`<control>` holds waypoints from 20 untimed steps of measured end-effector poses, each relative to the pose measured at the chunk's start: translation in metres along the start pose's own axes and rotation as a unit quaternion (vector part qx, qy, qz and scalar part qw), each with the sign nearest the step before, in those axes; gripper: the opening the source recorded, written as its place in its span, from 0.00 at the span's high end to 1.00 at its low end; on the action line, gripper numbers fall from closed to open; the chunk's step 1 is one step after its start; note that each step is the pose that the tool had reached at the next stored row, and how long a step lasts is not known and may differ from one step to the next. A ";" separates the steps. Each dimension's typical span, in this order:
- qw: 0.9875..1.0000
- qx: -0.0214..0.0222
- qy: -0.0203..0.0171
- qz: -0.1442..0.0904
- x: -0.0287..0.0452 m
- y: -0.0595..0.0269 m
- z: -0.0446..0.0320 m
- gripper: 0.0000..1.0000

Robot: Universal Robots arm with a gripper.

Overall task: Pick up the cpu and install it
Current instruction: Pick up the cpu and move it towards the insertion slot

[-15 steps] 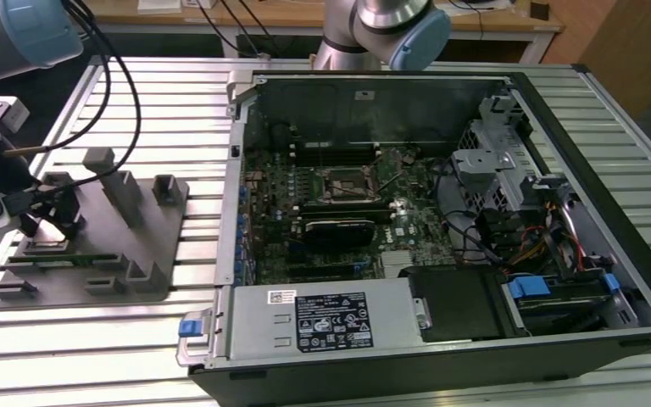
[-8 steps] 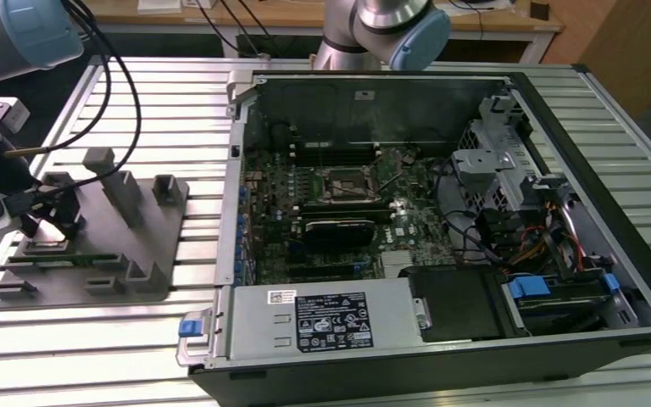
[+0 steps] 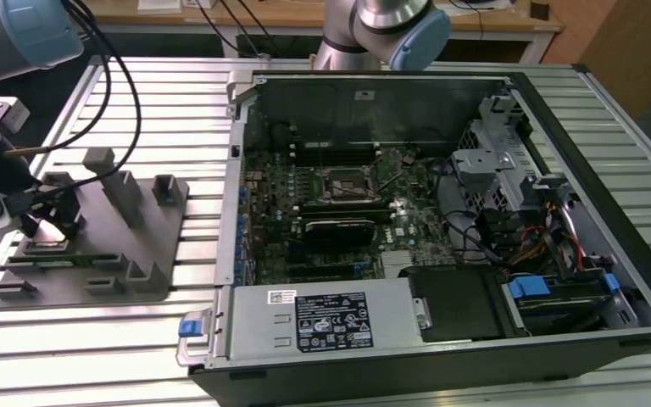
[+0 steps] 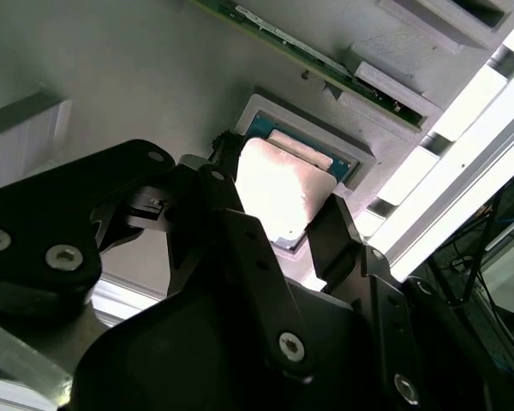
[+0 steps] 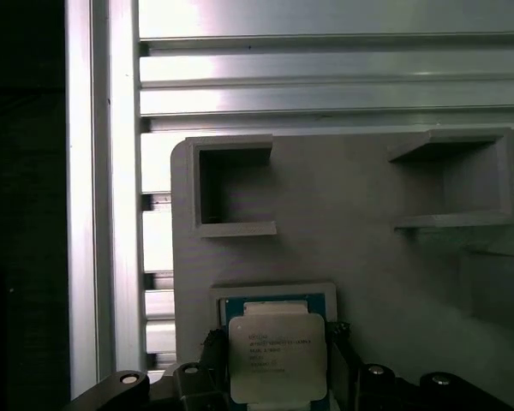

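Currently the black two-fingered pincer [image 5: 278, 358] is narrowed around the small flat square cpu with a silvery-grey metal top plate [image 5: 278, 347]. One finger sits at each opposite edge and no gap is visible in either wrist view, so I read it as clamped on the chip. The cpu sits in its shallow square recess in the grey plastic fixture tray [image 5: 368, 257], level and not yet lifted.

To do this step well: keep the grip square on the edges and draw the chip straight up out of the recess, without tilting or scraping.

The tray rests on a ribbed aluminium table [image 3: 77, 339] at the exterior view's left. An open black computer case [image 3: 597, 170] is well apart, with its silvery metal-framed square socket [image 3: 346, 182] on the green motherboard. A wooden bench [image 3: 247, 13] stands behind.
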State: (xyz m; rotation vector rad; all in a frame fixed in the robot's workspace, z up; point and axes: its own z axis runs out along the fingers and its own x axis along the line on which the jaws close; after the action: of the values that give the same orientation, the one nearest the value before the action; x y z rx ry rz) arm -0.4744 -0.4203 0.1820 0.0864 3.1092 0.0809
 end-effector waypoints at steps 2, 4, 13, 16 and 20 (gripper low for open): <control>1.000 -0.002 0.000 -0.001 0.0000 0.0000 -0.0001 0.41; 1.000 -0.002 0.000 -0.005 -0.0001 0.0001 0.0000 0.41; 1.000 -0.003 0.001 -0.020 -0.0001 0.0000 0.0000 0.41; 1.000 -0.003 0.001 -0.020 -0.0001 0.0001 0.0001 0.41; 1.000 -0.003 0.001 -0.020 -0.0001 0.0000 0.0000 0.43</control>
State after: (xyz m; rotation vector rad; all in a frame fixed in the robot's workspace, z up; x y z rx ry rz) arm -0.4743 -0.4203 0.1820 0.0229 3.1116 0.0888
